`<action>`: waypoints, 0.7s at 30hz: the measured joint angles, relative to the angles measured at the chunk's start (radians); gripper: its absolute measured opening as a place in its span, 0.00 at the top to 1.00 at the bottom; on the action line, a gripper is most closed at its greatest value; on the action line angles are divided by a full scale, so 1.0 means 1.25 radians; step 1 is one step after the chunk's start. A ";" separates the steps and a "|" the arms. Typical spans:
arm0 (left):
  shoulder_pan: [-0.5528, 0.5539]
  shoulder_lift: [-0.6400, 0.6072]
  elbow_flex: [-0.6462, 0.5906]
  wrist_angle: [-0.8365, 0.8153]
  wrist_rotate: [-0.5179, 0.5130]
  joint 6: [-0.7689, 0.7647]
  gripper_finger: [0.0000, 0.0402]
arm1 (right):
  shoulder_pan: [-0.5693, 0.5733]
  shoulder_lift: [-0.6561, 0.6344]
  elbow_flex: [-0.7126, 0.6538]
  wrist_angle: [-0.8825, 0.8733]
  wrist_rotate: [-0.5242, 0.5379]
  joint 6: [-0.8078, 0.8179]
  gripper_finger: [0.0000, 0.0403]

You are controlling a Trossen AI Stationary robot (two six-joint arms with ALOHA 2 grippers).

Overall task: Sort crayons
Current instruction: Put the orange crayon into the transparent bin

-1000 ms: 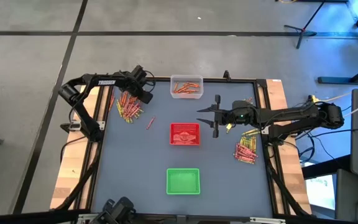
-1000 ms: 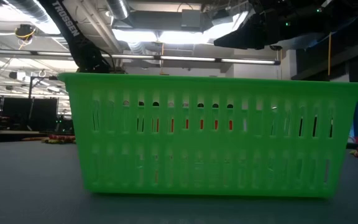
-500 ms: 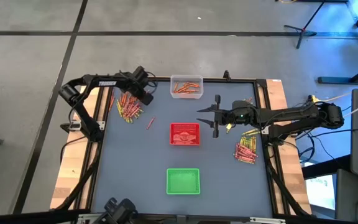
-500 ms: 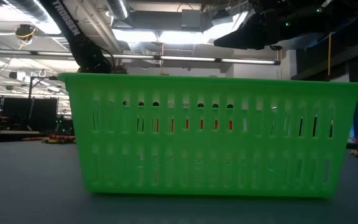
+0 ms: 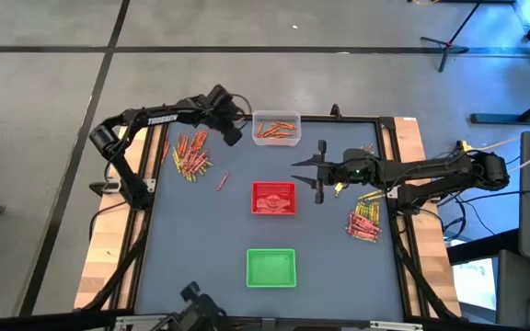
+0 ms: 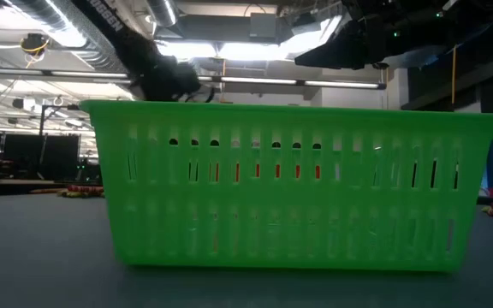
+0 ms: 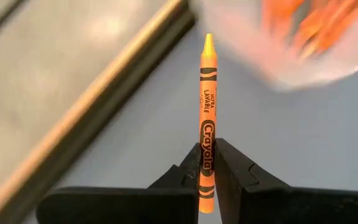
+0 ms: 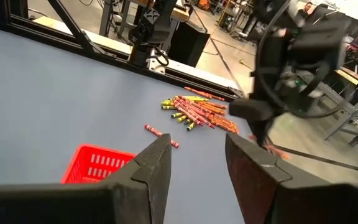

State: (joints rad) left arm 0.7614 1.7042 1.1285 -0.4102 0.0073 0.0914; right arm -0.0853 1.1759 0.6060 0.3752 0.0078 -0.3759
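a flat grey-blue table (image 5: 201, 239) in a black frame carries a clear plastic tray (image 5: 276, 129), a square red slotted tray (image 5: 273, 198), a green slotted tray (image 5: 270, 268), one loose red crayon (image 5: 222, 181), and two heaps of crayons (image 5: 190, 154) (image 5: 365, 219) near opposite edges.

Three trays (image 5: 273, 198) — perhaps sixty crayons (image 5: 190, 154)

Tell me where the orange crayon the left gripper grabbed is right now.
The orange crayon is pinched in the left gripper, at the table's far left beside the clear tray.
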 joint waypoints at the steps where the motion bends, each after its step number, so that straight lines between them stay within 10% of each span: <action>1: -0.007 0.000 0.020 0.003 0.006 0.011 0.97 | 0.000 0.000 0.000 0.000 0.000 0.000 0.62; 21: -0.072 0.170 0.169 0.257 0.112 -0.021 0.97 | 0.000 0.000 0.000 0.019 0.000 0.000 0.62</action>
State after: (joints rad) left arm 0.6715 1.9167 1.3399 -0.0887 0.1474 0.0647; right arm -0.0853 1.1759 0.6060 0.3988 0.0078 -0.3759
